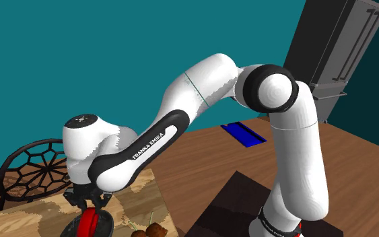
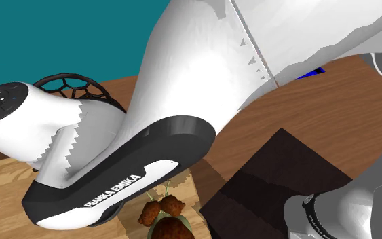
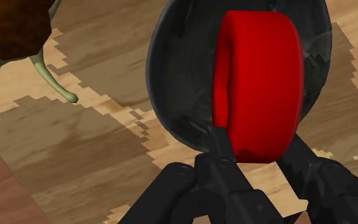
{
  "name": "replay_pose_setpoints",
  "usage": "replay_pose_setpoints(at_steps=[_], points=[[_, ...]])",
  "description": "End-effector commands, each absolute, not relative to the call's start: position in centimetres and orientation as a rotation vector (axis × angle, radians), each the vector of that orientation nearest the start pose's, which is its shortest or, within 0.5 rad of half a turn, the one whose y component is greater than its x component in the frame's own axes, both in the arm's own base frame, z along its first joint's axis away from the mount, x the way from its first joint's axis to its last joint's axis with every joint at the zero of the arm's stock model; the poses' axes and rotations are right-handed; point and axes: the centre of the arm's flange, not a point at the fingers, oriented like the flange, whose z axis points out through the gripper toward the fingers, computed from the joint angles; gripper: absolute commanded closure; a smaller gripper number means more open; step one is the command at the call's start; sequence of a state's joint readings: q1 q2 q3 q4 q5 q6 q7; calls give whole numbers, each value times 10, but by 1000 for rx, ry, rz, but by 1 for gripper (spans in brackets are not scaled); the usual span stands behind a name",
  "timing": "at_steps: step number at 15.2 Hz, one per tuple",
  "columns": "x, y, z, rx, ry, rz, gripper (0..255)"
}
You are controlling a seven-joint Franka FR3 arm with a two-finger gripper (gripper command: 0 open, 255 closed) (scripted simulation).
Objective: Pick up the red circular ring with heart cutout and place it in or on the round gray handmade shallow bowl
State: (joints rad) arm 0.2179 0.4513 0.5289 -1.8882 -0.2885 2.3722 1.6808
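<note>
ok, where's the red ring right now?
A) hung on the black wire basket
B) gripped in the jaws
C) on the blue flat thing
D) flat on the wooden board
B: in the wrist view the red ring stands on edge, clasped between the jaws, with the dark bowl right behind it.

A pale wood-grain top (image 1: 149,195) carried a dark round bowl (image 3: 166,83) and 3 brown, green-stemmed lumps (image 2: 161,211) near it, with a black openwork disc (image 1: 33,168) at its far edge, while the darker brown wooden surface (image 1: 201,151) alongside bore 1 flat blue piece (image 1: 243,133).
</note>
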Motion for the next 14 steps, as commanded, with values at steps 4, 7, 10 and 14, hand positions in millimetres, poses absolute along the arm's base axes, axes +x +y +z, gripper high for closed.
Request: replay_pose_setpoints(at_steps=[4, 7, 10, 14], points=[[487, 416, 291, -2802, 1170, -45, 255], [487, 416, 291, -2802, 1170, -45, 255], [487, 416, 291, -2802, 1170, -45, 0], [487, 416, 291, -2802, 1170, -45, 0]])
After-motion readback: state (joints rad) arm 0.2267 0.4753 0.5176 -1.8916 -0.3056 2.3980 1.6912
